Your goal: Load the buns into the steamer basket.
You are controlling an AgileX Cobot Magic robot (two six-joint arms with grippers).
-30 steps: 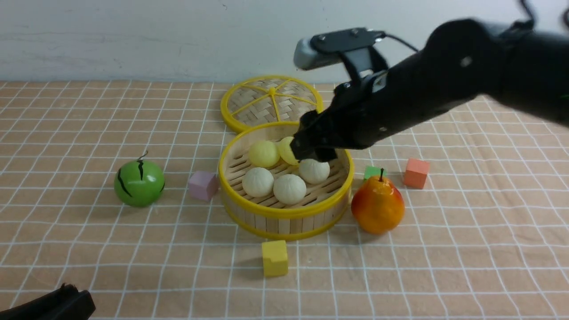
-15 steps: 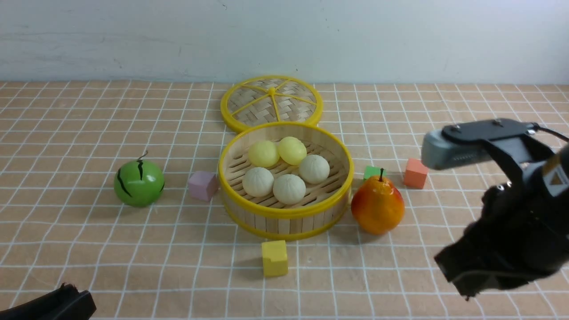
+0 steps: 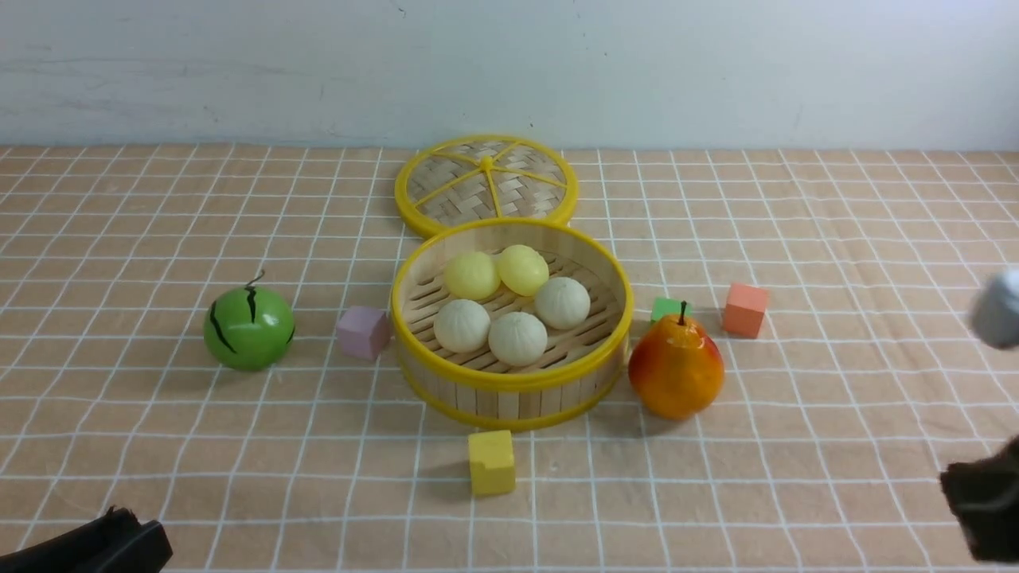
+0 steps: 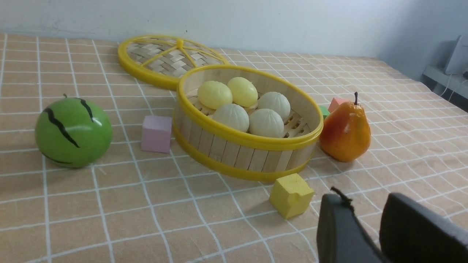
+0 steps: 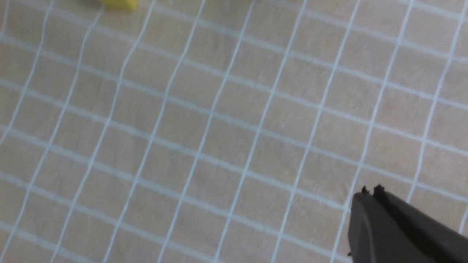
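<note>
The steamer basket [image 3: 509, 402] stands mid-table with all five buns inside: two pale yellow buns [image 3: 472, 275] [image 3: 523, 269] at the back and three off-white pleated buns [image 3: 462, 325] [image 3: 518, 338] [image 3: 562, 302] in front. The basket [image 4: 237, 155] and its buns also show in the left wrist view. My left gripper [image 4: 365, 204] is open and empty, low at the near left [image 3: 103, 545]. My right gripper [image 5: 370, 191] is shut and empty over bare cloth. In the front view it is a blur at the right edge [image 3: 983, 501], far from the basket.
The woven lid [image 3: 486, 185] lies flat behind the basket. A green striped ball [image 3: 249, 327] and a pink cube [image 3: 363, 332] are to its left. An orange pear [image 3: 677, 366], green cube [image 3: 665, 308] and orange cube [image 3: 746, 309] are to its right. A yellow cube [image 3: 491, 461] is in front.
My right arm has pulled back from over the basket to the near right edge of the view. The second yellow bun stays in the basket. The left arm has not moved.
</note>
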